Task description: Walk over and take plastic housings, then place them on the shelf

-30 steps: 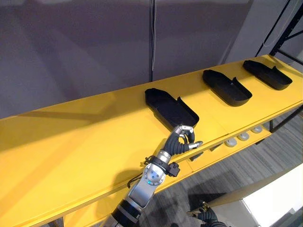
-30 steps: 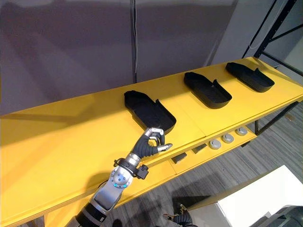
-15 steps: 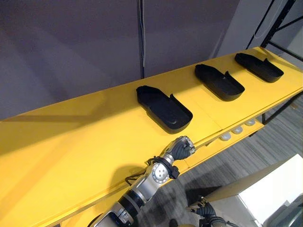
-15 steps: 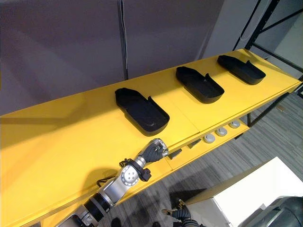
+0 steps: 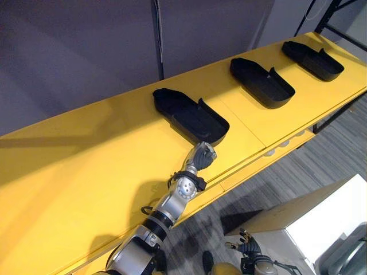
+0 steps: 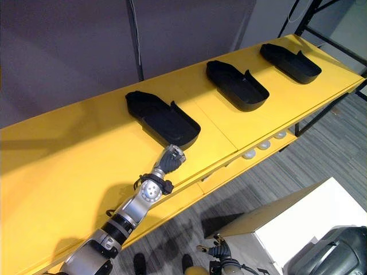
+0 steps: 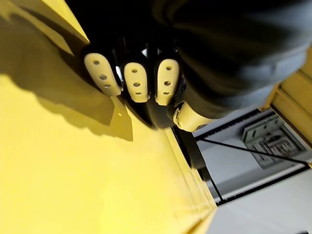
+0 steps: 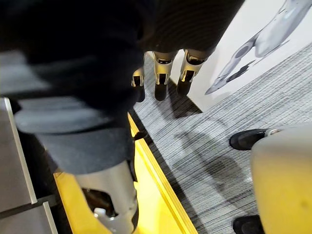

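Observation:
Three black plastic housings lie in a row on the long yellow shelf (image 5: pixel 86 172): the nearest (image 5: pixel 189 117), a middle one (image 5: pixel 261 83) and a far one (image 5: pixel 312 60). My left hand (image 5: pixel 202 154) rests on the shelf just in front of the nearest housing's end, and I cannot tell whether it touches it. In the left wrist view its fingers (image 7: pixel 136 80) are curled into a fist against the yellow surface and hold nothing. My right hand (image 6: pixel 217 252) hangs low over the floor, its fingers (image 8: pixel 161 78) relaxed and empty.
A grey wall runs behind the shelf. A lower yellow level (image 6: pixel 252 163) under the front edge carries small round white parts (image 6: pixel 264 146). A white box (image 5: pixel 327 223) stands on the grey floor at the lower right. A black rack frame (image 6: pixel 312 14) rises at the far right.
The camera has shifted, so the whole scene sits further left. My left hand has drawn its thumb in and closed from a loose curl into a fist by the nearest housing.

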### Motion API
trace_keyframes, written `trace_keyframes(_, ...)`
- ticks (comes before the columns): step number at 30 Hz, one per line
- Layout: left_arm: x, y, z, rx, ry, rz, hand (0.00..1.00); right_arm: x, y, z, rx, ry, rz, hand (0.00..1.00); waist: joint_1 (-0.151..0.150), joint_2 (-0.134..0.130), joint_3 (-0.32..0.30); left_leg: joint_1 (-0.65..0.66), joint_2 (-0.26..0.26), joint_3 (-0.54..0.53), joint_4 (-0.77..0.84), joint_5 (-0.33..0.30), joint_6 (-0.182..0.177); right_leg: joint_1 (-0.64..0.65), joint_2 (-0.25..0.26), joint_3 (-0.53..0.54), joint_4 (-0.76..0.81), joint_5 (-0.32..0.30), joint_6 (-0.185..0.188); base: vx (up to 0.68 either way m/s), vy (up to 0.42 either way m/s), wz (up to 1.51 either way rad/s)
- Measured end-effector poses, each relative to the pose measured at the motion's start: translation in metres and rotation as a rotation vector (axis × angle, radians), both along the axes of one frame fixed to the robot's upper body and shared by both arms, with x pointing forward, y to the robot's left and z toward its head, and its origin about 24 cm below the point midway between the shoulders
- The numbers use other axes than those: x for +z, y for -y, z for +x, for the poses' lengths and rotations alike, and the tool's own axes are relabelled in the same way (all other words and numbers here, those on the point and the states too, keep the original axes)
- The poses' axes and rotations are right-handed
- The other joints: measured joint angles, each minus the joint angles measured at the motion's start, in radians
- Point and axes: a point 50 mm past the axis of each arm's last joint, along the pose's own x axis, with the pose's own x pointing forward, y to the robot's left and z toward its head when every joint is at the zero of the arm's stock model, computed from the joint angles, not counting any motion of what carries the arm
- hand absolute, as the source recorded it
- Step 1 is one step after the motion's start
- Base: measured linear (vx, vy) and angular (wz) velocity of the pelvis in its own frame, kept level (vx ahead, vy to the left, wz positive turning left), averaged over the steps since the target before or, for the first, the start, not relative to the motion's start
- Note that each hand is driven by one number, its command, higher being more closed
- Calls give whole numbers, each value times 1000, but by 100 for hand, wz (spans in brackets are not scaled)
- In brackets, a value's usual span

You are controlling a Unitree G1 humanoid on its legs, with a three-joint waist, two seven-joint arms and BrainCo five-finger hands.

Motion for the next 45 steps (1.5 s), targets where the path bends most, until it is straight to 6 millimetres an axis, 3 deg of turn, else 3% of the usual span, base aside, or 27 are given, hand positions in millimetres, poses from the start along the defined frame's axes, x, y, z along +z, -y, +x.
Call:
trace_keyframes(6,6,-9,11,67,-2,-19,100,0,0,-1,-2,-1,-1,0,-5,2,5,0,3,15,0,-1,-1,-15,1,15,3,2,-3,-24,6,-7)
trace_keyframes(31,11,-22,17,153,-13,-109,100,0,0,-1,-3,-2,-1,0,-5,12,18,12,2,17,0,-1,-2,5,1,14,1,2,-3,-2,1,0)
trace_keyframes(36,20,-21,0,126,38,-196,100,-1,0,-2,-2,-4,0,0,-1,16,20,20,1,-4,0,-1,-2,20,-1,-2,0,1,-3,-9,4,9)
trace_keyframes(41,58,-17,-28,13,205,-353,100,-2,2,-7,-5,-17,-3,0,34,19,19,16,-1,-32,0,3,0,27,-4,-20,3,0,-3,-24,5,14)
trace_keyframes(45,90,-34,-55,-20,374,-482,100,-3,6,-10,-5,-26,-11,0,53,33,10,12,-9,-73,0,12,4,37,-10,-54,16,-8,-2,-19,3,26)
